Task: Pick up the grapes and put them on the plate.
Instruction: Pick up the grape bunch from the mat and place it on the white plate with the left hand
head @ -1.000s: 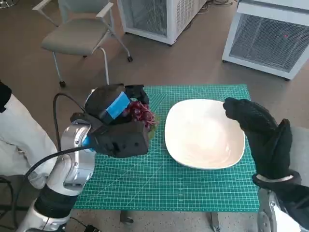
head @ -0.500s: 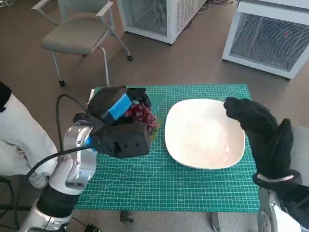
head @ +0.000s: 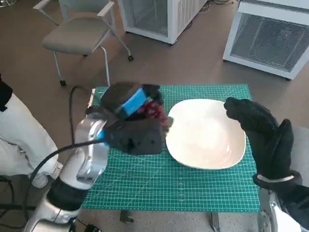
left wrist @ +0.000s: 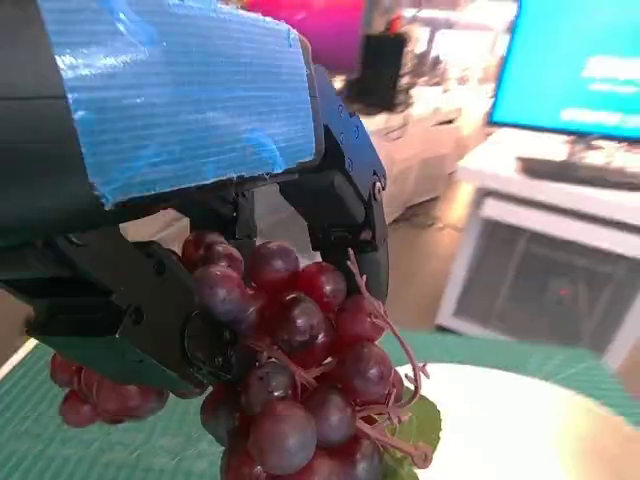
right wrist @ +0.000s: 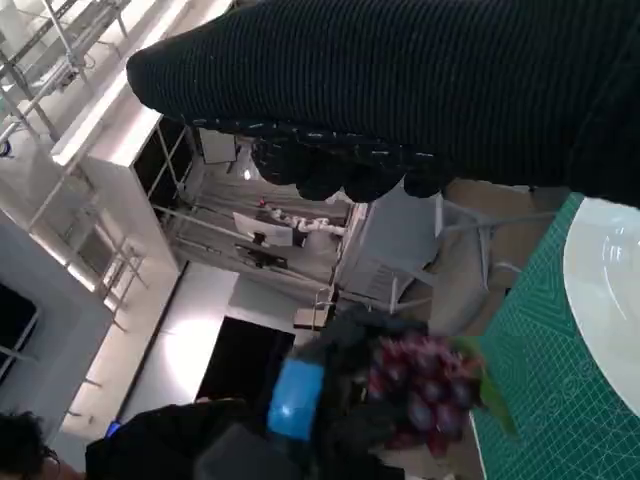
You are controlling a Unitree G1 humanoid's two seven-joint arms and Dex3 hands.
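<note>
My left hand (head: 131,100) holds a bunch of dark red grapes (head: 153,109) above the green mat, just left of the white plate (head: 205,133). In the left wrist view the grapes (left wrist: 290,370) hang from the black fingers (left wrist: 335,205), with a green leaf below them and the plate's rim (left wrist: 520,425) close beside. The right wrist view shows the left hand (right wrist: 300,400) and the grapes (right wrist: 425,385) lifted off the mat. My right hand (head: 263,133), in its black glove, hovers over the plate's right edge holding nothing, fingers extended.
A green cutting mat (head: 145,183) covers the small table. A grey chair (head: 79,34) stands beyond the table's far left. White cabinets with mesh fronts (head: 270,36) stand on the floor behind. A person's white trouser leg is at the left.
My left hand has carried the grapes to the right, from the mat's left side up to the plate's left rim. The right hand has stayed put.
</note>
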